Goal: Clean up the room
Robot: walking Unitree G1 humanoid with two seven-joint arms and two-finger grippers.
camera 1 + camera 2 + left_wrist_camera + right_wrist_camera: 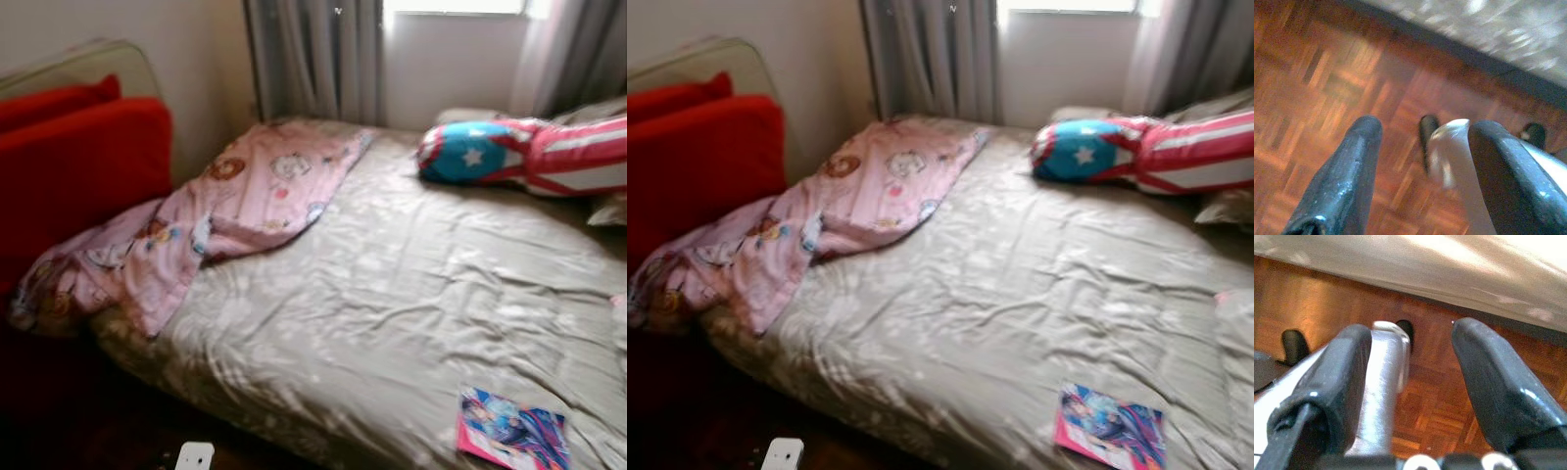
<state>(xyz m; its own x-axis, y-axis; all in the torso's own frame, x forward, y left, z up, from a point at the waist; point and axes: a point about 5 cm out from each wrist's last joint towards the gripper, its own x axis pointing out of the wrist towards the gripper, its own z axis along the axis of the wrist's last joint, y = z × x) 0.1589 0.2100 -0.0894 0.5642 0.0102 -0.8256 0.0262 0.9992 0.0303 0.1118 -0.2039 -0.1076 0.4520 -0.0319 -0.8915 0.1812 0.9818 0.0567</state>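
Observation:
A bed with a wrinkled beige sheet (392, 294) lies before me. A pink patterned blanket (196, 230) is crumpled across its far left corner and hangs over the edge. A red, white and blue star cushion (519, 155) rests at the far right. A colourful magazine (514, 431) lies on the sheet at the near right. In the left wrist view my left gripper (1422, 161) hangs open over the wooden floor. In the right wrist view my right gripper (1410, 382) is open too, near the bed's edge, with nothing held.
A red sofa or cushion stack (78, 166) stands left of the bed. Grey curtains (313, 59) and a window are behind the bed. A small white part of my own body shows against the dark parquet floor (1312, 88) at the bed's foot. My legs show in both wrist views.

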